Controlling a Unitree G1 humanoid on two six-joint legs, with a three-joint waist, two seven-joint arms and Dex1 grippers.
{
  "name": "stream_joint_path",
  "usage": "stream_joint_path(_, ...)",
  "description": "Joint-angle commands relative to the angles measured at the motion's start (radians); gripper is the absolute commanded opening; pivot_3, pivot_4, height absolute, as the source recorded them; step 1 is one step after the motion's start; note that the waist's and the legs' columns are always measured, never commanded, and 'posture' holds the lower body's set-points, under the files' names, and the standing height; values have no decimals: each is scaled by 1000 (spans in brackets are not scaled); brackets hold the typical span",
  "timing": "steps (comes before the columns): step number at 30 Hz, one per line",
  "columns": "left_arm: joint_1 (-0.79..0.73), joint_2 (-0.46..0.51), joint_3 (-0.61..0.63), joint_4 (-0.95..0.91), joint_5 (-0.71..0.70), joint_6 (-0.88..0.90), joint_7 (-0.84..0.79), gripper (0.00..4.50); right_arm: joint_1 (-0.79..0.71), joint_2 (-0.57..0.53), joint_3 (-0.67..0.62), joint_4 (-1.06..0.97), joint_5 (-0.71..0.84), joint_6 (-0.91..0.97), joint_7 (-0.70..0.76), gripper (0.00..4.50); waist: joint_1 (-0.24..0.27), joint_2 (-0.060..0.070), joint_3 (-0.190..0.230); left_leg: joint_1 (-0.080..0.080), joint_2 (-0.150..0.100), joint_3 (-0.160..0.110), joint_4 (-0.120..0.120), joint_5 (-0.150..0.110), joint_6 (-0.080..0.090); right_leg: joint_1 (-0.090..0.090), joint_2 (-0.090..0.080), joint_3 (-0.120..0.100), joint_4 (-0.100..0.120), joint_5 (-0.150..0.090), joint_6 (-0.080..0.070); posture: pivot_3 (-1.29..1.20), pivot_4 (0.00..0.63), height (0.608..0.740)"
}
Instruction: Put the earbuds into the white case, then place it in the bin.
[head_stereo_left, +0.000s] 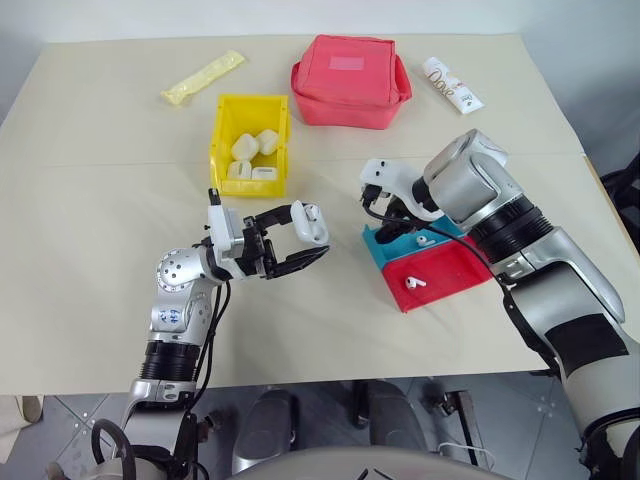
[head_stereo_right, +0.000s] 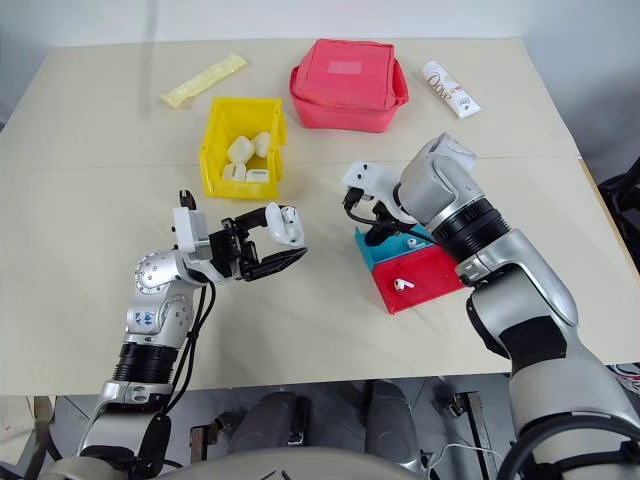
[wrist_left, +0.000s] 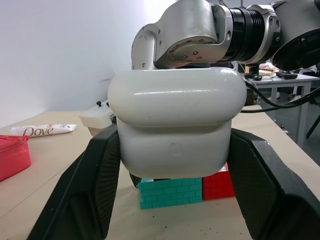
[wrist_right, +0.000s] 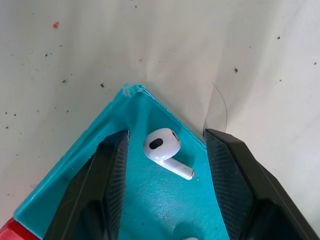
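My left gripper (head_stereo_left: 305, 238) is shut on the white case (head_stereo_left: 310, 222), holding it above the table between the bin and the trays; the case's lid is open (wrist_left: 175, 125). My right gripper (wrist_right: 166, 136) points down into the corner of the blue tray (wrist_right: 150, 200), open, with its fingers on either side of an earbud (wrist_right: 162, 147) that lies on the tray floor, clear of both. Further earbuds lie on the blue tray (head_stereo_left: 424, 240) and on the red tray (head_stereo_left: 413, 283). The yellow bin (head_stereo_left: 222, 130) stands behind the left gripper.
Several off-white cases (head_stereo_left: 252, 155) lie in the bin. A red fabric pouch (head_stereo_left: 350, 80), a white tube (head_stereo_left: 452, 85) and a yellow packet (head_stereo_left: 203, 78) lie at the back. The red tray (head_stereo_left: 450, 272) adjoins the blue tray (head_stereo_left: 383, 250).
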Motion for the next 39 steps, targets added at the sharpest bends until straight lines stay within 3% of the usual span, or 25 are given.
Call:
stream_joint_path(1,1,-3,-3,-4,4,-21,6,2794,-3,-18,26,-8,-5,5,-1,2425,0,0,0,0,0,0,0,0,0,0,0,0,0,0,0,0,150,740)
stream_joint_path(2,0,-4,-3,-3,4,-21,6,2794,-3,-20,29,-7,-6,3,-2,2425,1,0,0,0,0,0,0,0,0,0,0,0,0,0,0,0,150,740)
stream_joint_path(5,-3,-4,-4,1,6,-24,6,2794,0,-27,40,-12,-9,-5,1,1855,1,0,0,0,0,0,0,0,0,0,0,0,0,0,0,0,150,740)
stream_joint_path(10,-6,-3,-4,5,5,-24,5,2794,0,-31,44,-9,-10,-12,-5,470,1,0,0,0,0,0,0,0,0,0,0,-1,0,0,0,0,150,740)
stream_joint_path(17,-16,-4,-6,18,4,-27,1,2794,1,-39,-6,-31,13,-38,-18,470,0,0,0,0,0,0,0,0,0,0,0,-1,0,0,0,0,150,740)
stream_joint_path(22,-21,-9,-27,24,-6,-21,-31,2794,46,-82,-150,-155,96,-61,-44,470,1,0,0,-1,0,0,0,0,0,0,0,-1,0,0,0,0,150,740)
stream_joint_path(29,-49,-24,-40,52,-13,-11,-58,2794,218,-137,-424,-409,286,-52,-92,470,3,0,0,-1,0,0,0,0,0,0,0,-1,-1,0,0,0,150,740)
stream_joint_path(36,-99,-30,-47,117,-13,-7,-118,2794,359,-83,-776,-748,597,325,-176,470,4,0,0,0,1,0,-1,0,0,0,0,-1,-1,0,0,0,150,740)
stream_joint_path(39,-130,-45,-54,155,-8,-16,-142,2794,368,31,-925,-869,694,523,-243,470,4,0,0,0,1,0,-1,0,0,0,-1,0,-1,0,0,0,150,740)
